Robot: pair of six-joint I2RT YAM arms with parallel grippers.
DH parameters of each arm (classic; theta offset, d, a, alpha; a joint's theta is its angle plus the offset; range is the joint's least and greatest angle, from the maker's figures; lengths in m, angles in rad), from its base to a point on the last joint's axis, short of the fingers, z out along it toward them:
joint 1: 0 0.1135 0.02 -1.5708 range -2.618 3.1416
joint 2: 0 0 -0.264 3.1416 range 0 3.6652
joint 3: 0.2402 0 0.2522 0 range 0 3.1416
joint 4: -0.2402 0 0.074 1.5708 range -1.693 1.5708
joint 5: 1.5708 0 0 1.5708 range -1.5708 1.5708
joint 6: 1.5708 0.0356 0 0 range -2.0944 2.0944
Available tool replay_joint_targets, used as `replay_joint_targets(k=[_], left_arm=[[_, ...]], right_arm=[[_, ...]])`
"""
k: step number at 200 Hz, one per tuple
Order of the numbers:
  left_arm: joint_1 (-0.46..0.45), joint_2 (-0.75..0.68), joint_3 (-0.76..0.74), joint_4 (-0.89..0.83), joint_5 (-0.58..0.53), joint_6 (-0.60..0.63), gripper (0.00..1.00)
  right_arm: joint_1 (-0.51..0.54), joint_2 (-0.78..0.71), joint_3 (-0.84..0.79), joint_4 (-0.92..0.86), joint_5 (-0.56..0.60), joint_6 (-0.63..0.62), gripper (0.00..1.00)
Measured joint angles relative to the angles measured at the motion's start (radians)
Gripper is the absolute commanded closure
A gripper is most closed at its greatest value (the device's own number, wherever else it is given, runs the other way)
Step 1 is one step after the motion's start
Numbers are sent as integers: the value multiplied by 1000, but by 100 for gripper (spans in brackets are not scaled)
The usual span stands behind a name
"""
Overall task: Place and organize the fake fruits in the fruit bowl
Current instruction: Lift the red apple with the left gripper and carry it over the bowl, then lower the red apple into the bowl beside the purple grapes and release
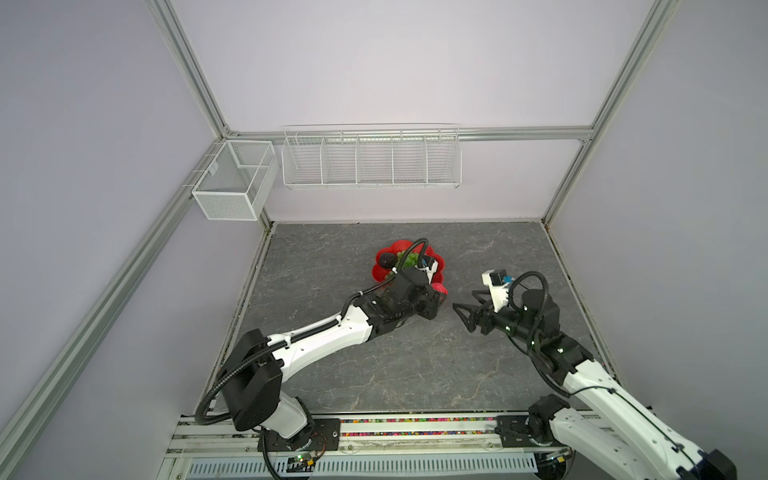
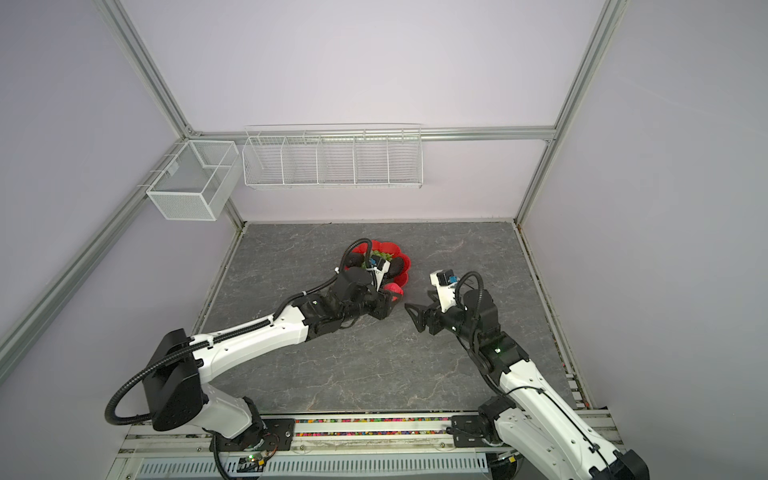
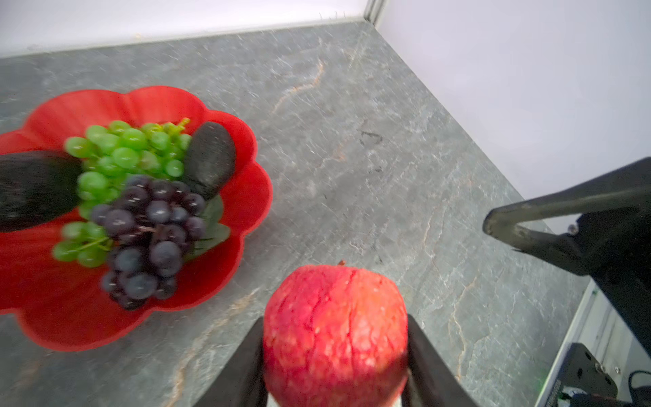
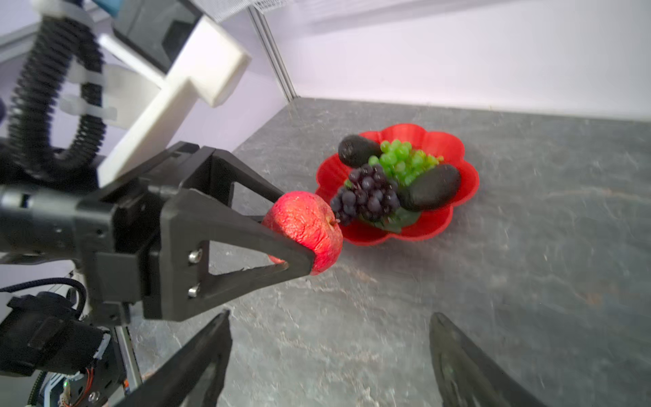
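A: Grey marbled tabletop (image 1: 415,374) — where's the fruit?
B: Green grapes (image 3: 126,151), purple grapes (image 3: 151,229) and two avocados (image 3: 211,158) lie in the red bowl (image 1: 379,271), mid-frame in both top views. The apple (image 3: 334,334) is pinched in the left tool (image 4: 297,232) just beside the bowl — right tool (image 1: 463,309) spread, empty.

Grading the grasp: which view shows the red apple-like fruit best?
The right wrist view: the apple shows nearly whole, clamped in the left gripper. The left wrist view has it close but cut by the frame; both top views show only a small red patch.
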Motion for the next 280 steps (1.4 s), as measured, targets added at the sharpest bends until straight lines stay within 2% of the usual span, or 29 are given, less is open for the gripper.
replay_joint_targets(k=[42,81,102,215,280], left_arm=[[127,-45,1,-53,-40,35,56],[276,-17,29,-139,-84,44,56],[315,36,78,-177,-107,50,56],[328,364,306,-269,-105,65,56],[328,415,317,-306,-103,65,56]], right_arm=[[33,145,100,62,-36,-48,12],[65,274,63,128,-36,-105,12],[72,289,6,164,-40,-114,12],[77,299,-9,228,-40,-124,12],[82,298,-25,252,-41,-124,12]])
